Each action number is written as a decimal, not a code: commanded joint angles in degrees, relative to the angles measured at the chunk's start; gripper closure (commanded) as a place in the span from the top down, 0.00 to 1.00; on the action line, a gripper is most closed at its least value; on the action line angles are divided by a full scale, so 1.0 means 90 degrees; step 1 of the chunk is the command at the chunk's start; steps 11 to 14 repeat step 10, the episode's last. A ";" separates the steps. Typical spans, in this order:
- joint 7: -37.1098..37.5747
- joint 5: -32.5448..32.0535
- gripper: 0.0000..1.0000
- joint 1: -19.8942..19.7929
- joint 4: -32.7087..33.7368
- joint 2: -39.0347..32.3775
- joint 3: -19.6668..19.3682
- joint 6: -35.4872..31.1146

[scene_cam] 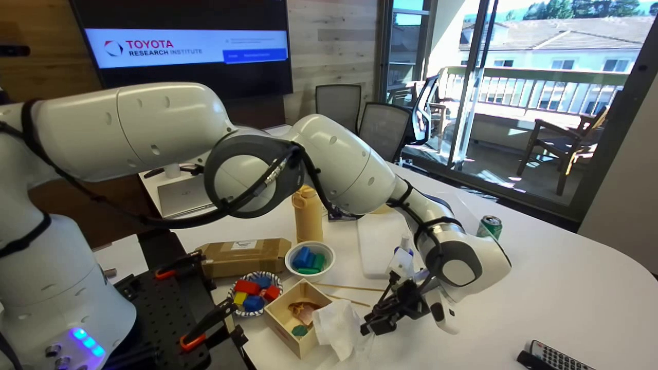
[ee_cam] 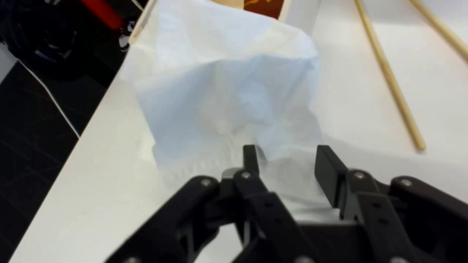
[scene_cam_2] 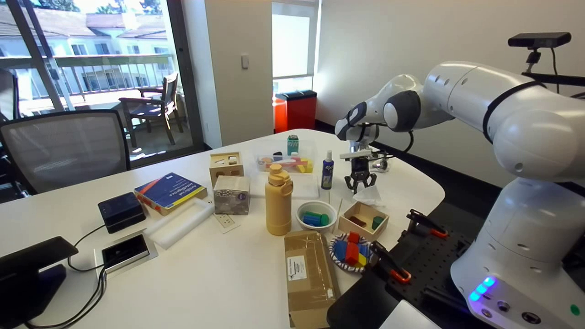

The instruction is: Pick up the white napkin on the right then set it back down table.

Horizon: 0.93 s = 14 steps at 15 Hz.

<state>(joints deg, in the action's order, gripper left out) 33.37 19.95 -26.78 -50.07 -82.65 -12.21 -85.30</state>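
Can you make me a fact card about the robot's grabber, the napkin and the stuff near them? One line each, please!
Gripper: black two-fingered gripper, open, jaws apart
Napkin: creased white paper napkin, at one edge of an open-topped square box of pale wood, hiding part of it in the wrist view
Napkin touching box: yes
Held: seems not
Inside the box: a rounded green block and a brown item
Sticks: two thin tan wooden sticks on the white table
Bowl: round white bowl with blue and green blocks inside
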 commanded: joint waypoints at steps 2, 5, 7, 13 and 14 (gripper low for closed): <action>0.0124 0.0034 0.87 -0.0058 0.0314 -0.0080 -0.0070 -0.0538; 0.0030 0.0045 1.00 -0.0079 0.0207 -0.0023 -0.0060 -0.0898; -0.0090 0.0020 1.00 -0.0047 0.0047 0.0084 -0.0048 -0.1073; -0.0183 -0.0004 1.00 0.0005 -0.0164 0.0243 -0.0074 -0.1340; -0.0183 -0.0004 1.00 0.0005 -0.0164 0.0243 -0.0074 -0.1340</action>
